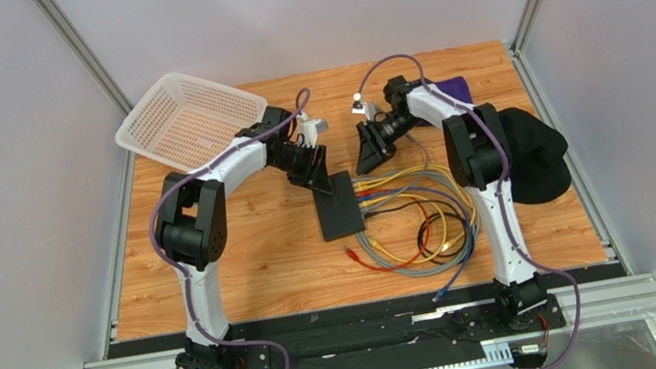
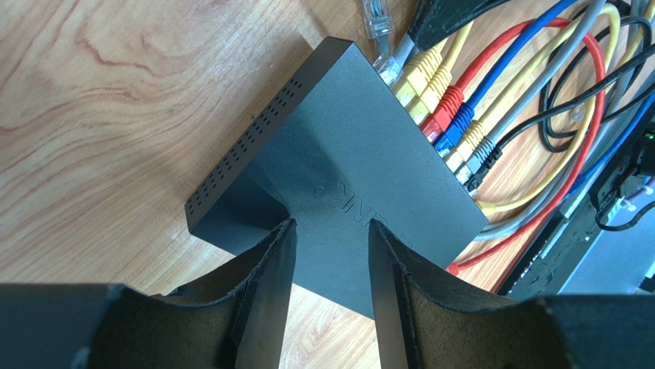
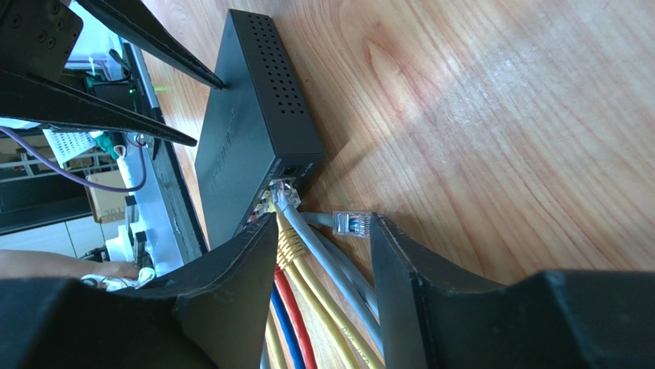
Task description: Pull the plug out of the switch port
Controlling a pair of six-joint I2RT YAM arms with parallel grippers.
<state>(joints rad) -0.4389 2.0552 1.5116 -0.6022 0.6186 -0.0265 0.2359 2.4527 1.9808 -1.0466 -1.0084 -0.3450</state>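
The matte-black switch (image 1: 338,205) lies flat mid-table, its sockets facing right. It shows in the left wrist view (image 2: 346,169) and the right wrist view (image 3: 254,131). Several plugs (image 2: 442,115) sit in its ports: grey, yellow, red, blue and black. My left gripper (image 2: 330,227) is open over the switch's far end, also in the top view (image 1: 315,172). My right gripper (image 3: 323,223) is open just short of the cables, at the back of the plug row, also in the top view (image 1: 372,151). A grey plugged cable (image 3: 286,196) shows between its fingers. A loose clear plug (image 3: 352,224) lies by its right finger.
Coiled grey, yellow, red, blue and black cables (image 1: 423,239) lie right of the switch. A white basket (image 1: 183,119) sits at the back left. A black cap (image 1: 535,153) and a purple cloth (image 1: 452,86) lie at the right.
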